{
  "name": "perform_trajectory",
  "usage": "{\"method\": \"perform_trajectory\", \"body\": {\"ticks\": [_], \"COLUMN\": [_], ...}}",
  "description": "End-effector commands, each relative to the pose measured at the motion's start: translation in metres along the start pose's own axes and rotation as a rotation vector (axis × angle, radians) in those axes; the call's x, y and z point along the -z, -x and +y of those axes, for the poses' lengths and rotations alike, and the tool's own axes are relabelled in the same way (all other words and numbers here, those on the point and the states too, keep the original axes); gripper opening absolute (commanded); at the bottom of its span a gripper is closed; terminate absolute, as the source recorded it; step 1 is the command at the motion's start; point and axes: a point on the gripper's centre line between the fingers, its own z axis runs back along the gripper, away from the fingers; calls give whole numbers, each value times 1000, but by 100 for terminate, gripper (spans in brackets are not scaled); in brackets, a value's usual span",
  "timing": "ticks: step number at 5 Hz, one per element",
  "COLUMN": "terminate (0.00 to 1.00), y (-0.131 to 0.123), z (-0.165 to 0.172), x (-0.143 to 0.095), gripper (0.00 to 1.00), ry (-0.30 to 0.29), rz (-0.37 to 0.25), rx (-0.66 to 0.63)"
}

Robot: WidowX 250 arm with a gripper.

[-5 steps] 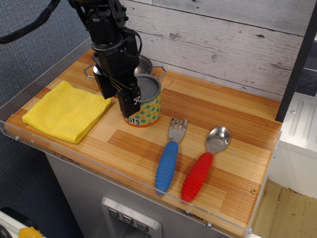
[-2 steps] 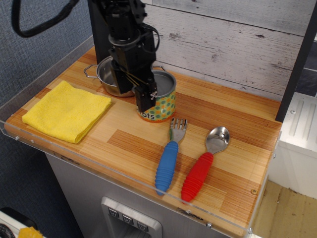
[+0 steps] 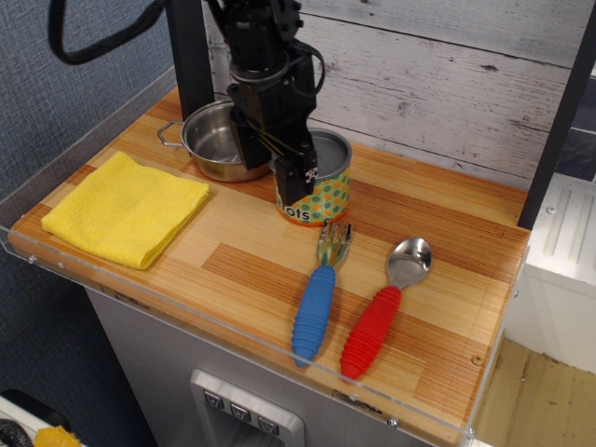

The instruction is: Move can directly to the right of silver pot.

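A yellow cloth [image 3: 125, 207] is lying folded at the left end of the wooden counter [image 3: 438, 270], well clear of the work. Just right of it, the silver pot [image 3: 216, 142] is sitting near the back wall, shallow, round and shiny, one thin wire handle sticking out toward the left. The black pincer [image 3: 294, 177] is reaching down over the pot's right edge and is clamping the can [image 3: 319, 191] by its near-left rim, one finger showing against the outside of the label. The can is standing upright, touching or nearly touching the pot on its right side; it is short, with a grey top and an orange-yellow label dotted with green and some printed letters low on the side.

To finish well, the arm probably needs only to keep sliding the can flat on the counter to the right, away from the pot, then rise straight up without tipping it. Further right, a blue-handled fork [image 3: 319, 293] and a red-handled spoon [image 3: 383, 305] are lying near the front edge, the fork's tines just in front of the can.
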Motion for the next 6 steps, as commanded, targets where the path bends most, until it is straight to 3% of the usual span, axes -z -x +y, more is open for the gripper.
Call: {"method": "perform_trajectory", "body": {"ticks": [1,6], "terminate": [0,0], "y": [-20,-70], "z": [10,-12], "x": [-12,-15], "gripper": [100,100], "ry": [-31,22], "rz": [-35,-120], "rx": [-3,43]}}
